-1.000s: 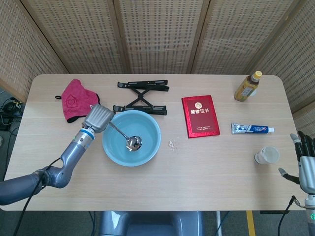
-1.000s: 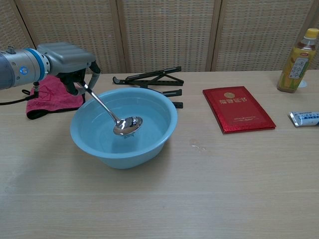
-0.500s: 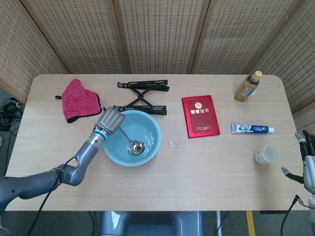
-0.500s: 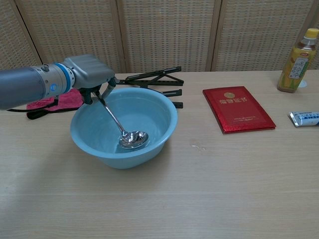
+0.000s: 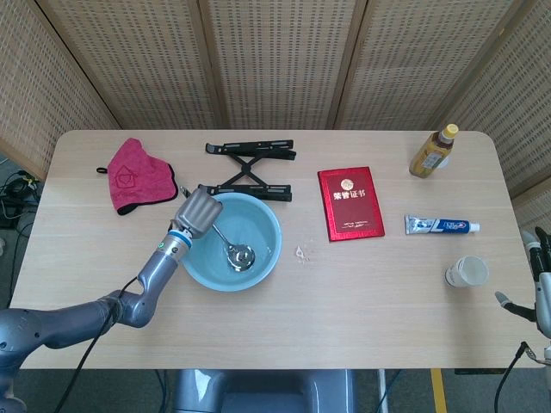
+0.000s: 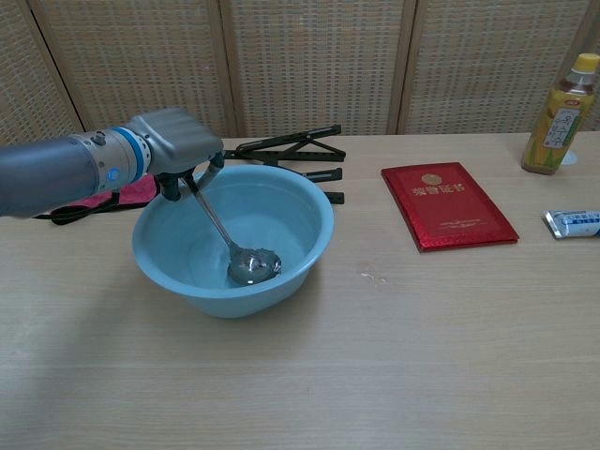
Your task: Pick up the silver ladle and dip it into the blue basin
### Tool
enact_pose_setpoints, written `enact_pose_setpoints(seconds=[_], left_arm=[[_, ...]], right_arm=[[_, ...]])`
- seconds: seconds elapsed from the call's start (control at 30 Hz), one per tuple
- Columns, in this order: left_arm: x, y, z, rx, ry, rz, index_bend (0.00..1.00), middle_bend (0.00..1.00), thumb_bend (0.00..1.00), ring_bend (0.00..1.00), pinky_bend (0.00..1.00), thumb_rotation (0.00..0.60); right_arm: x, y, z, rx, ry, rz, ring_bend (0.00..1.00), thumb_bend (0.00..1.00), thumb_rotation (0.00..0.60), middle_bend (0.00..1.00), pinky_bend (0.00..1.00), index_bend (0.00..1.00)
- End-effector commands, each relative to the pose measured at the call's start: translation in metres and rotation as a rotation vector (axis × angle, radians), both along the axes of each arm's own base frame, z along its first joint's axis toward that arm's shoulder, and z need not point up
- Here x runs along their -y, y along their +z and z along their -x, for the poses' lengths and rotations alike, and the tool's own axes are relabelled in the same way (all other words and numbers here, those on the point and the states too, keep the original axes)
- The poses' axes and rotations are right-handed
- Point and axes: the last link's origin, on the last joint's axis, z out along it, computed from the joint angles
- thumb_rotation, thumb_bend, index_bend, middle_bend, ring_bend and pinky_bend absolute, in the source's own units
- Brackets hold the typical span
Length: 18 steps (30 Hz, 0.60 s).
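The blue basin (image 5: 258,225) (image 6: 300,211) sits left of the table's centre. My left hand (image 5: 195,212) (image 6: 178,141) hangs over its left rim and grips the handle of the silver ladle (image 5: 234,250) (image 6: 246,259). The ladle slants down into the basin, its bowl resting low on the bottom near the front. My right hand (image 5: 541,288) shows only at the right edge of the head view, off the table, fingers apart and holding nothing.
A red cloth (image 5: 133,175) lies behind my left arm. A black folding stand (image 5: 248,169) sits behind the basin. To the right are a red booklet (image 5: 350,203), a tea bottle (image 5: 432,151), a toothpaste tube (image 5: 441,225) and a white cup (image 5: 467,272).
My left hand moved right over the basin's rim and lowered the ladle; its bowl went from hanging mid-basin to sitting at the bottom. My right hand slid further out of view.
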Motion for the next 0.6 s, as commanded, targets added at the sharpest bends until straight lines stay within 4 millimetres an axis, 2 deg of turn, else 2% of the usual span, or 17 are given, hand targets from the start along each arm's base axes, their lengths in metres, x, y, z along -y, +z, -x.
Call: enact_pose_setpoints(seconds=[0.03, 0.27, 0.6], left_arm=[[0.0, 0.002, -0.001, 0.002, 0.001, -0.003, 0.8, 0.93, 0.65, 0.93, 1.0, 0.6], [0.002, 0.009, -0.007, 0.033, -0.003, -0.009, 0.8, 0.93, 0.65, 0.93, 1.0, 0.6], [0.004, 0.032, -0.021, 0.08, -0.034, -0.029, 0.8, 0.93, 0.65, 0.93, 1.0, 0.6]], right_arm=[[0.0, 0.0, -0.001, 0.0, 0.002, 0.001, 0.0, 0.0, 0.6, 0.0, 0.0, 0.0], [0.0, 0.001, -0.002, 0.001, 0.004, 0.003, 0.0, 0.0, 0.6, 0.0, 0.0, 0.0], [0.0, 0.001, -0.003, 0.001, 0.007, 0.006, 0.0, 0.0, 0.6, 0.0, 0.0, 0.0]])
